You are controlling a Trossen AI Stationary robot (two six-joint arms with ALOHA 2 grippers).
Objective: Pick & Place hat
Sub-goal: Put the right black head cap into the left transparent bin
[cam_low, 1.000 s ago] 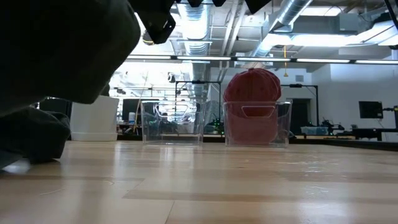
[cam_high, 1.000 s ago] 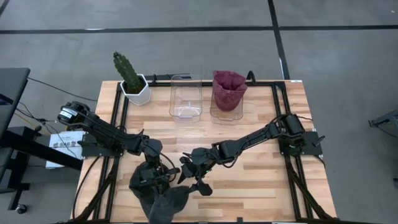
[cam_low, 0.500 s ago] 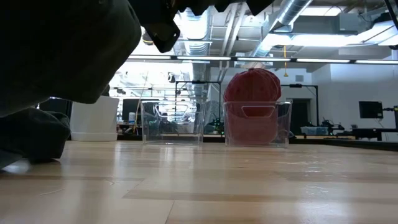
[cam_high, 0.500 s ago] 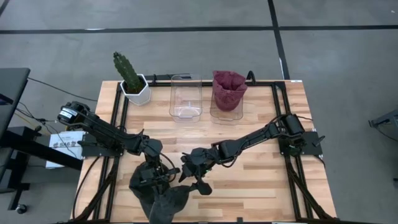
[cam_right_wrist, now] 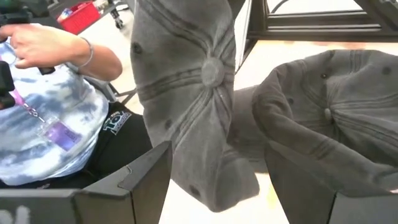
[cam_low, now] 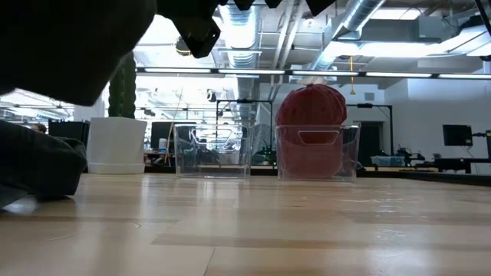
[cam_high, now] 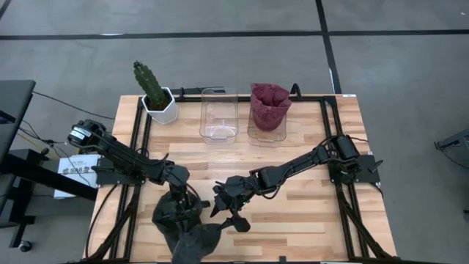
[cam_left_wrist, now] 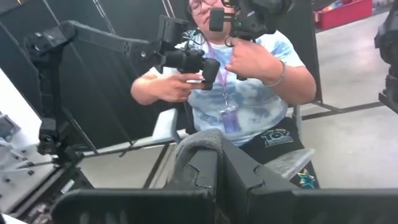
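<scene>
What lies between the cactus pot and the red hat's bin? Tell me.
The empty clear bin stands between the cactus pot and the red hat's bin, seen in the high view.

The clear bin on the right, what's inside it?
A dark red hat is stuffed into the right clear bin, bulging above its rim. Anything under the hat is covered. The left clear bin beside it looks empty.

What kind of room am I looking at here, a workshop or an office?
Most likely a robotics lab or workshop: exposed ceiling ducts overhead, desks with monitors behind the wooden table, and a seated person working hand-held control handles nearby.
</scene>
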